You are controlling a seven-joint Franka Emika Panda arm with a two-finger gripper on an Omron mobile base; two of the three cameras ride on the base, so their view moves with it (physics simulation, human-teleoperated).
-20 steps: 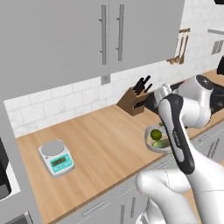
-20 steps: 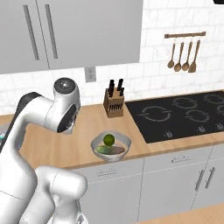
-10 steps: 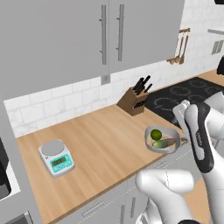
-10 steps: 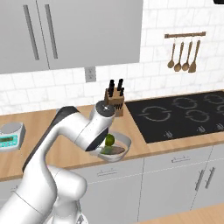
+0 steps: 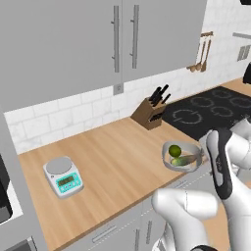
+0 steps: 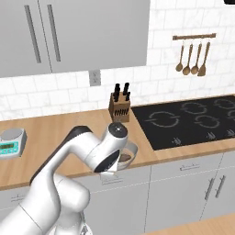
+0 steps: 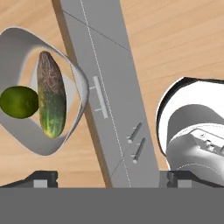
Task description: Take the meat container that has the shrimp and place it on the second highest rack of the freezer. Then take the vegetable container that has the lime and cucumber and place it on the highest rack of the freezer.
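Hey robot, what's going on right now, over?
Gripper open, empty, above counter edge. Vegetable container on counter, lime and cucumber inside, untouched. Knife block behind it, well apart.

**Wooden counter and the items resting on it**

The wooden counter (image 5: 112, 162) runs along the tiled wall. A kitchen scale (image 5: 62, 176) sits toward its left end. A knife block (image 5: 149, 112) stands at the back edge, beside the black cooktop (image 6: 188, 120). The vegetable container (image 5: 182, 157) rests at the front edge.
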